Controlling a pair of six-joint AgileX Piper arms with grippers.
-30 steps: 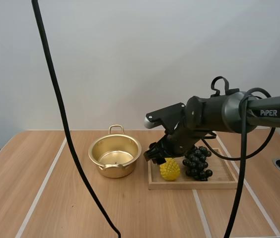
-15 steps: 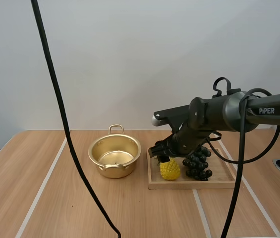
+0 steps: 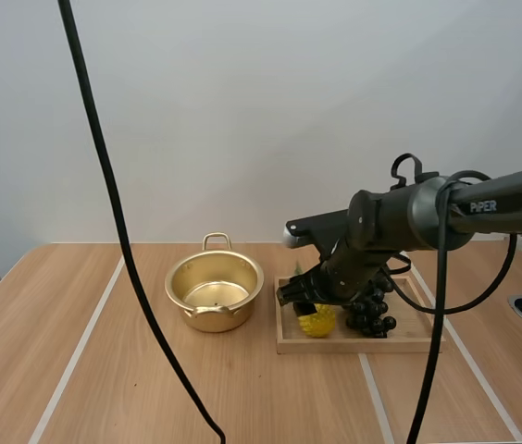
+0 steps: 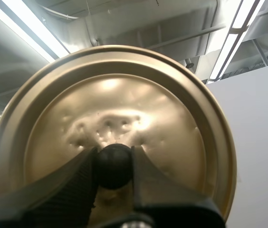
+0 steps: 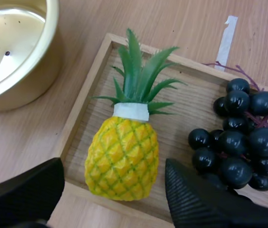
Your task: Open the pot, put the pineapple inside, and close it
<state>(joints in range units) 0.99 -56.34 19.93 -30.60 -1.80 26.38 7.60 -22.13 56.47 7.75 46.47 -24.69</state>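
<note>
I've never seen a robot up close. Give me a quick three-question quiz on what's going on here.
1. True or false: the golden pot is covered.
2. The left gripper is shut on: A) a sponge, B) the lid, by its black knob, C) nothing.
3. Fill in: the open right gripper's fingers flank the ____ in the wooden tray, beside the grapes.
Key: 1 false; 2 B; 3 pineapple.

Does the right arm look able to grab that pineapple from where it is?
Probably yes: the open right tool straddles the pineapple in the tray, nothing between; the grapes lie close beside one finger.
</note>
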